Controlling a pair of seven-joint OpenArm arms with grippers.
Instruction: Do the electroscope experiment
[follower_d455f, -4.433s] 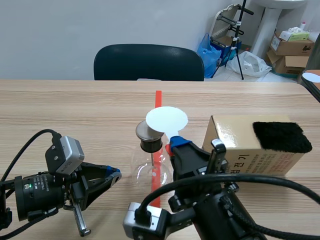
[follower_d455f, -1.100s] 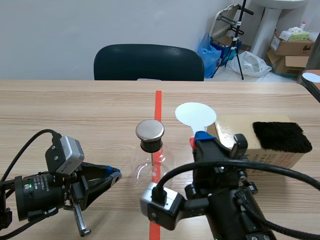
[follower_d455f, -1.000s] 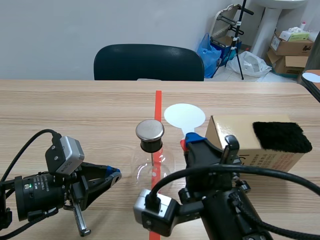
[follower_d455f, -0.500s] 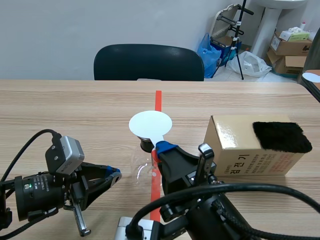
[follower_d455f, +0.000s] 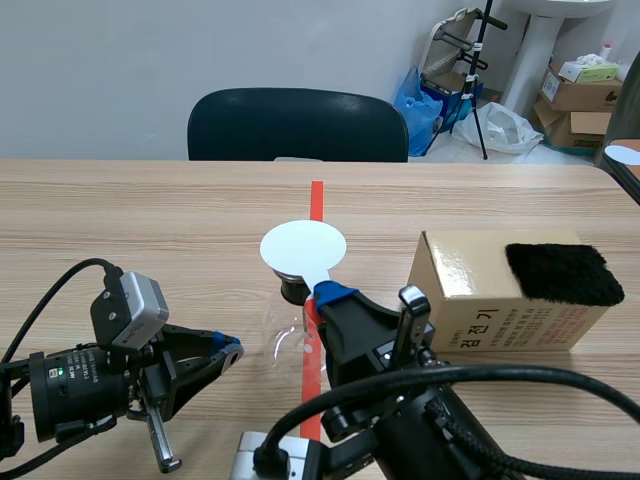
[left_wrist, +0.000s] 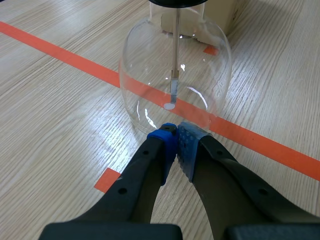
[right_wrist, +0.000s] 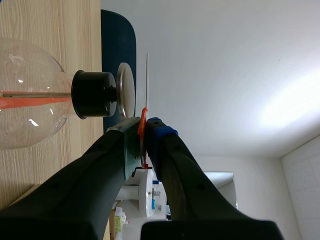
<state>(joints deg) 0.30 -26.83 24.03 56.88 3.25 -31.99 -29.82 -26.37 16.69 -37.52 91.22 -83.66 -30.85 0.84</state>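
Note:
The electroscope is a clear glass flask (follower_d455f: 290, 340) with a black stopper (right_wrist: 92, 94) and a round metal cap (right_wrist: 126, 90). A thin rod with small foil leaves (left_wrist: 172, 92) hangs inside it. My right gripper (follower_d455f: 328, 294) is shut on the handle of a white disc paddle (follower_d455f: 303, 247). It holds the disc flat just over the cap, which the disc hides in the scene view. In the right wrist view the disc (right_wrist: 147, 82) shows edge-on, a small gap from the cap. My left gripper (left_wrist: 176, 136) is shut on nothing, its tips close to the flask's base (left_wrist: 175, 80).
A cardboard box (follower_d455f: 480, 300) stands right of the flask with a black fuzzy cloth (follower_d455f: 563, 272) on top. An orange-red tape line (follower_d455f: 316, 195) runs under the flask. A dark chair (follower_d455f: 298, 123) stands beyond the table's far edge.
My right gripper has carried the white disc from beside the box leftward to above the flask's cap, with barely any shift in the last half second. The left arm has kept still.

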